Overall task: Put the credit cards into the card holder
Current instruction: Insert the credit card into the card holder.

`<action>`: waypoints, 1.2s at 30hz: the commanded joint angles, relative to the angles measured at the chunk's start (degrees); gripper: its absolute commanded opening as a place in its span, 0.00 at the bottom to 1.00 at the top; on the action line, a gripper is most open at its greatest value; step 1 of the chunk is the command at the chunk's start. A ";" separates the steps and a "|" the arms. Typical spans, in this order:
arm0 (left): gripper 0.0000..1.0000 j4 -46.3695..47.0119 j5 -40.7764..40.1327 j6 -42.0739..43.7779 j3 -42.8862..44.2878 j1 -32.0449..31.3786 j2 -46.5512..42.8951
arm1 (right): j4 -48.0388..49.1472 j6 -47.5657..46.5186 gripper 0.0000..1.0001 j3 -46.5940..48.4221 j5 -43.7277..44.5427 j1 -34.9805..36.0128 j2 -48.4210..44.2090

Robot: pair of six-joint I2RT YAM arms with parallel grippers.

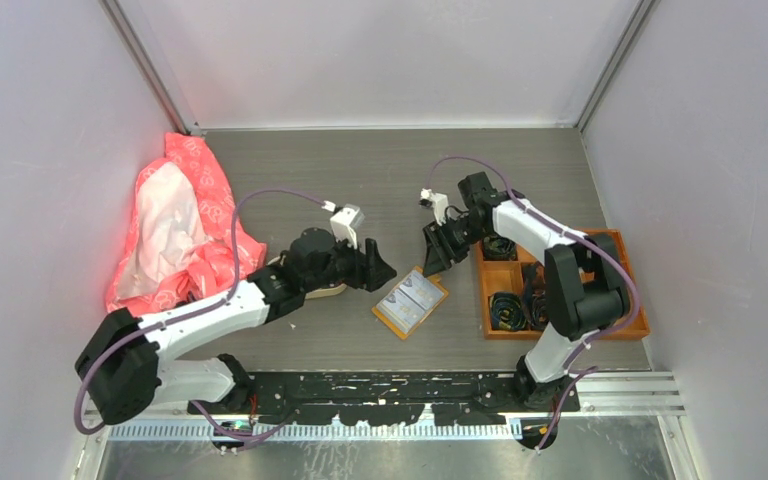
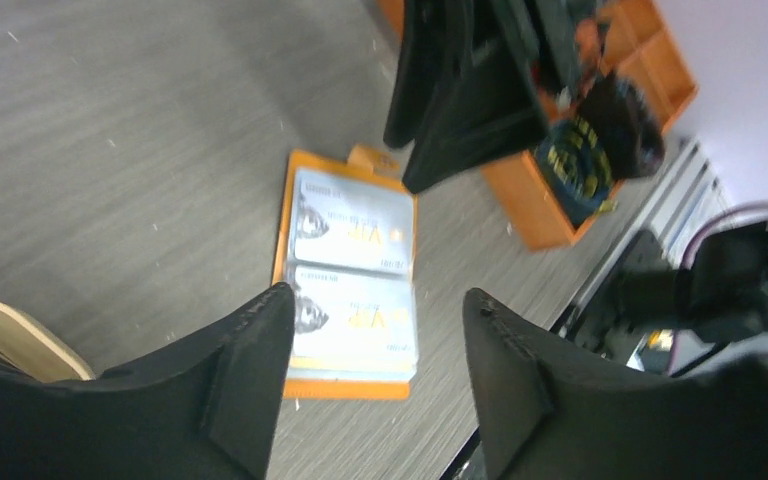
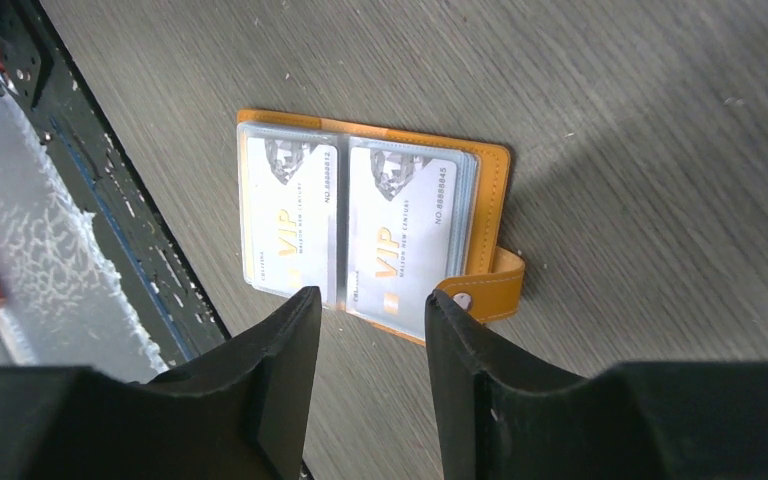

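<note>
On the grey table (image 3: 610,120), the holder (image 3: 490,200) lies open, two pale cards (image 3: 290,215) marked "VIP" in its sleeves. Left gripper (image 2: 375,295) and right gripper (image 3: 372,295) hover released, grasping nothing.

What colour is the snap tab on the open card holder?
Mustard-orange snap tab; clearest in the right wrist view.

Robot lab cell, white walls (image 1: 380,60), black mounting rail (image 1: 400,385)
</note>
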 commanded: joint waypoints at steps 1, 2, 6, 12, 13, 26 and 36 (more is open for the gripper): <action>0.56 12.74 8.41 -1.59 -5.03 0.12 1.17 | -1.99 3.96 0.48 2.98 -2.77 -0.09 1.94; 0.51 14.46 9.37 -2.49 -6.92 0.07 1.38 | -1.85 4.37 0.47 3.09 -2.78 -0.02 2.54; 0.41 17.18 10.10 -6.24 -10.93 -0.06 1.27 | -2.63 4.72 0.45 4.15 -2.06 0.47 4.54; 0.36 21.62 5.37 -10.99 -16.19 -3.94 2.75 | -3.65 3.94 0.43 5.00 -2.17 2.75 5.59; 0.35 21.26 3.99 -10.99 -16.51 -4.89 3.11 | -4.01 3.52 0.42 5.15 -2.67 3.17 5.46; 0.37 28.04 -6.30 -18.29 -22.79 -10.97 9.04 | -5.75 1.60 0.40 6.30 10.81 8.44 8.38; 0.39 30.57 -5.98 -19.41 -21.20 -10.94 14.36 | -5.43 3.19 0.43 6.65 15.81 8.42 9.79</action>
